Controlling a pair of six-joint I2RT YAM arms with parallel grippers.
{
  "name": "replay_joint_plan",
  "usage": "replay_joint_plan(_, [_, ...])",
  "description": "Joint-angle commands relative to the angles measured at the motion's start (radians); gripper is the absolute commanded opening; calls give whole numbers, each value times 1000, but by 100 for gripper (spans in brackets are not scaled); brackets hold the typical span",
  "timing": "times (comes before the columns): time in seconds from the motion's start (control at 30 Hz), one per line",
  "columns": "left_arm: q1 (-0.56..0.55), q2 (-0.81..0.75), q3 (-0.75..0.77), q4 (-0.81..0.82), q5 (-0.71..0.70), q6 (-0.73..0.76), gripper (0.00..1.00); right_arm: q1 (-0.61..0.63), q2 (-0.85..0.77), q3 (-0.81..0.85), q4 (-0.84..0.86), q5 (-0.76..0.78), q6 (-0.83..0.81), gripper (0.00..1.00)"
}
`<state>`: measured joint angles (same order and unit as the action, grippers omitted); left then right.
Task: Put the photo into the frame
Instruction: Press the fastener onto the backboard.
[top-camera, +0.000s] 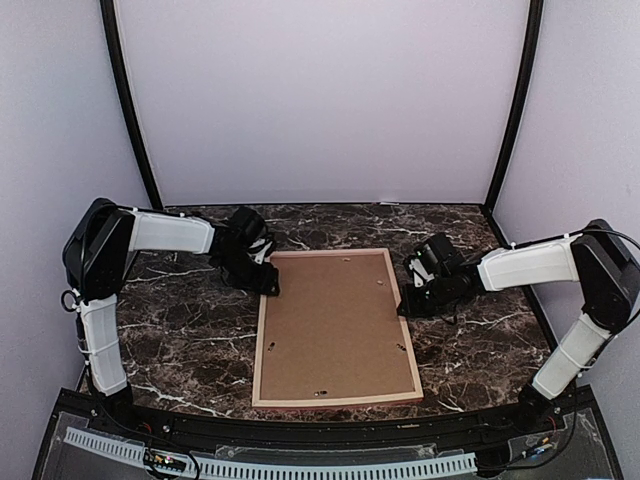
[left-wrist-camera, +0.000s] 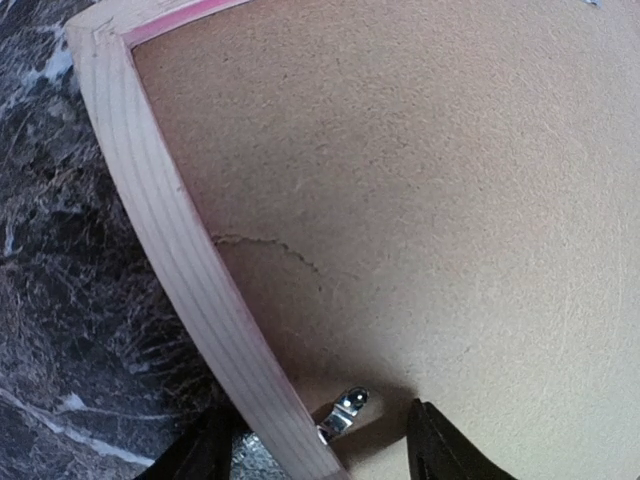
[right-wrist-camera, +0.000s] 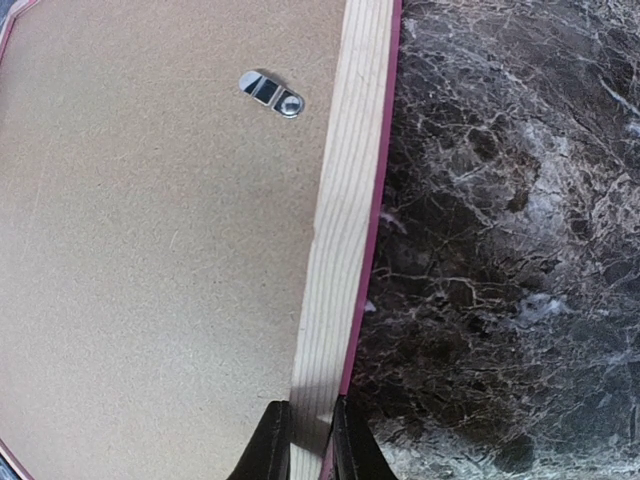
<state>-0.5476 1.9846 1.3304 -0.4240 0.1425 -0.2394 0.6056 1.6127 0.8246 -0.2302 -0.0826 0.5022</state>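
The frame (top-camera: 258, 370) lies back side up on the marble table, pale wood rails showing, with a plain brown backing board (top-camera: 335, 325) filling it. The photo is hidden. My left gripper (top-camera: 268, 285) is at the frame's far left corner, open, its fingers (left-wrist-camera: 440, 450) astride the left rail (left-wrist-camera: 170, 230) beside a metal tab (left-wrist-camera: 345, 410). My right gripper (top-camera: 407, 300) is at the upper right side, partly open at the right rail (right-wrist-camera: 345, 200), which sits between its fingertips (right-wrist-camera: 270, 450). The pink front edge shows along that rail.
The dark marble tabletop (top-camera: 180, 340) surrounds the frame. Another metal tab (right-wrist-camera: 272, 93) lies on the backing board (right-wrist-camera: 150, 250) near the right rail. Black posts and pale walls bound the back and sides.
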Motion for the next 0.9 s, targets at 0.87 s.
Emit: replay_joint_plan(0.87, [-241, -346, -326, -83, -52, -148, 83, -8, 52, -13, 18, 57, 68, 10])
